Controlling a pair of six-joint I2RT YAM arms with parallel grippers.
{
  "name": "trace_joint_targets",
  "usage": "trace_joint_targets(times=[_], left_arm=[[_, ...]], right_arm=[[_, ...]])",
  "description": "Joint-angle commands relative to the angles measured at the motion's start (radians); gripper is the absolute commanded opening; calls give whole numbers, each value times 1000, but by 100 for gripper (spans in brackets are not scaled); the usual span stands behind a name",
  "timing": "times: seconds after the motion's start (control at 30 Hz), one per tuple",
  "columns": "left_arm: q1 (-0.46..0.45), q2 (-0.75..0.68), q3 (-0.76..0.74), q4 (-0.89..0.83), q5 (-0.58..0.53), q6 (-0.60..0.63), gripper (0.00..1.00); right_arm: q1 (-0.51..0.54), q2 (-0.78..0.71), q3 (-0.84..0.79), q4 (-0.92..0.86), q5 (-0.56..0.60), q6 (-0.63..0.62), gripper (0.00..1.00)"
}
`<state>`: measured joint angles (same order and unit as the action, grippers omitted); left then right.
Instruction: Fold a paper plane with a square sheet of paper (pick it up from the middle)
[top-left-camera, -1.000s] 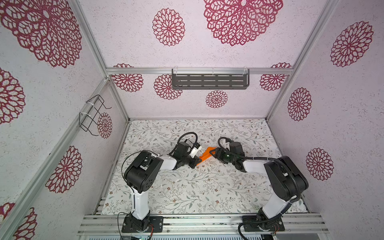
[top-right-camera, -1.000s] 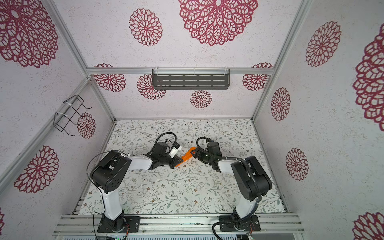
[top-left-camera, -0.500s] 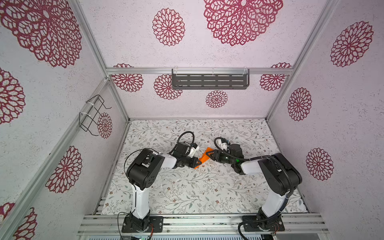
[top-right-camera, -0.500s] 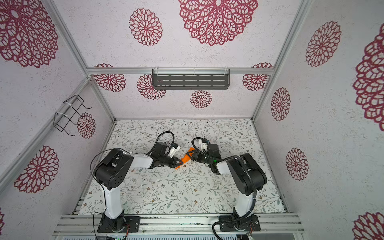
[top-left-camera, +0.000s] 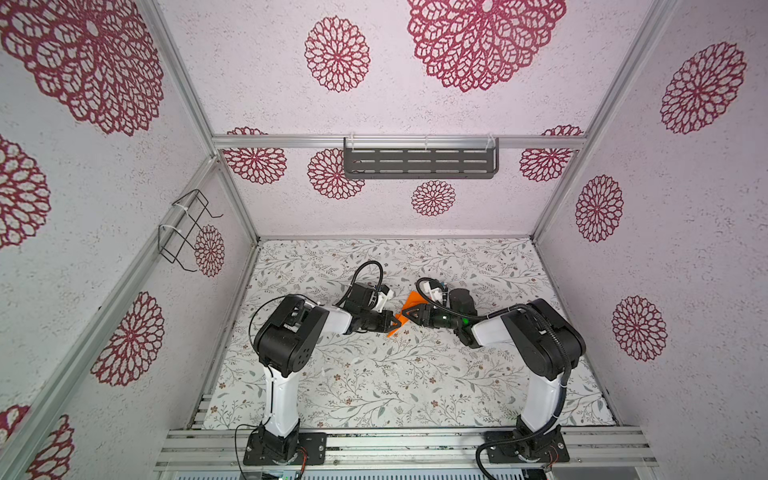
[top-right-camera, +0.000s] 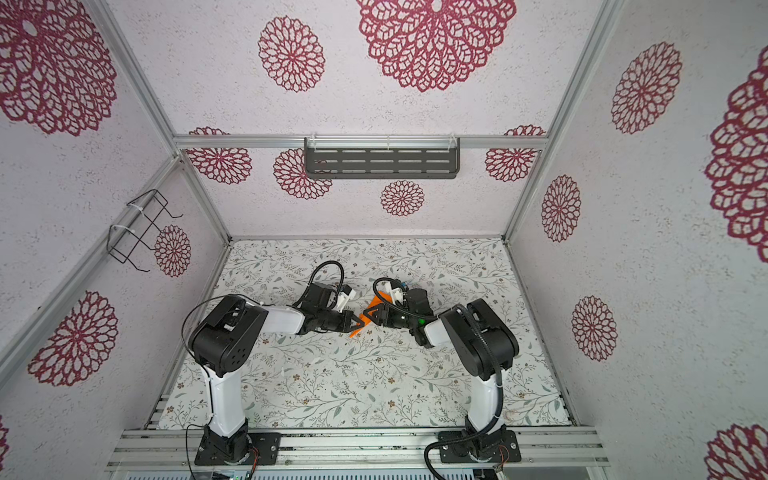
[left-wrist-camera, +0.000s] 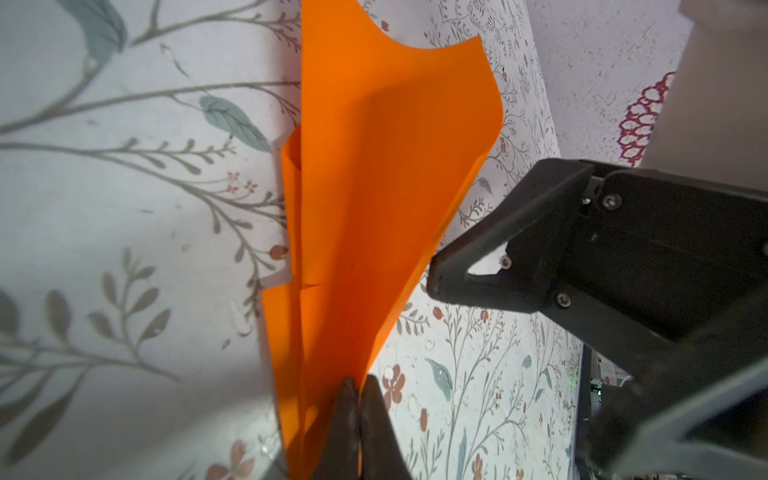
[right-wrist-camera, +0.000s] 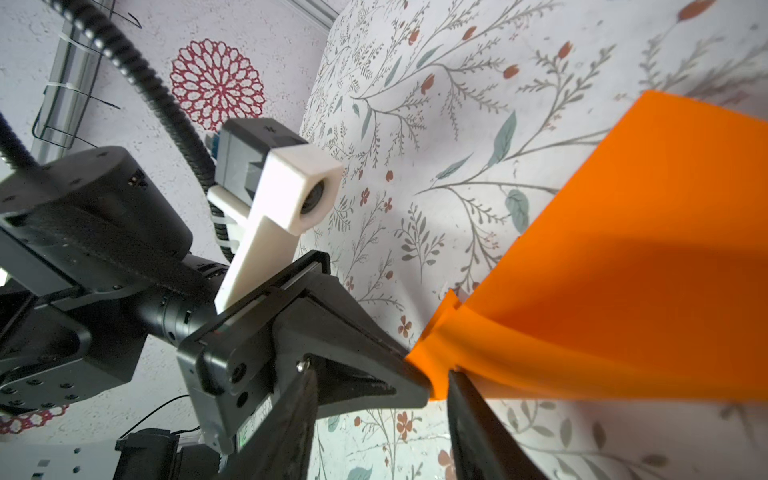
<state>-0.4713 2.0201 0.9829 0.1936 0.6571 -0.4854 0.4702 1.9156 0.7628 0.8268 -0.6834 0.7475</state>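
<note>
Right end effector (top-left-camera: 409, 314) has slid in along the paper plane (left-wrist-camera: 374, 187) over the last second. It now sits just beside the left end effector (left-wrist-camera: 358, 380), almost nose to nose with it above the table (top-left-camera: 374, 395). Its jaws have been narrowing on the way in, but they're still apart. The right wrist view shows a clear gap between the fingers, one of them right at the pinched corner of the orange paper, nothing clamped.

Left end effector has shifted and tilted a little. It's squeezed tight on the narrow end of the paper plane, and the wide end fans away from that pinch, curled and loose. Can't tell whether any edge rests on the table.

Layered flaps and a crease show beside the pinch, so the early folds look done. It's no tidy dart yet, though.

My read: the right one is lining up a grip next to the left's, ready to set the next crease. The risk is thin paper buckling if it bites askew.
</note>
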Motion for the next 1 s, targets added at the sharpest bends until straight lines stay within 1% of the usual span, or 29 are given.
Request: trace_joint_targets(times=[0.0, 0.17, 0.3, 0.43, 0.67, 0.87, 0.97], left_arm=[[15, 28, 8, -3, 19, -53, 4], [28, 35, -2, 16, 27, -86, 5], [32, 39, -8, 23, 24, -109, 10], [36, 45, -9, 10, 15, -115, 14], [36, 56, -3, -34, -8, -103, 17], [38, 61, 6, -82, -34, -80, 16], [39, 64, 12, -101, -46, -74, 13]], right_arm=[[1, 8, 35, 59, -51, -44, 54], [1, 47, 66, 43, -63, -53, 52], [2, 79, 82, 46, -72, -47, 52], [2, 98, 95, 49, -82, -39, 51], [0, 131, 125, 45, -96, -28, 51], [1, 153, 139, 81, -123, 2, 51], [0, 157, 144, 69, -123, 4, 51]])
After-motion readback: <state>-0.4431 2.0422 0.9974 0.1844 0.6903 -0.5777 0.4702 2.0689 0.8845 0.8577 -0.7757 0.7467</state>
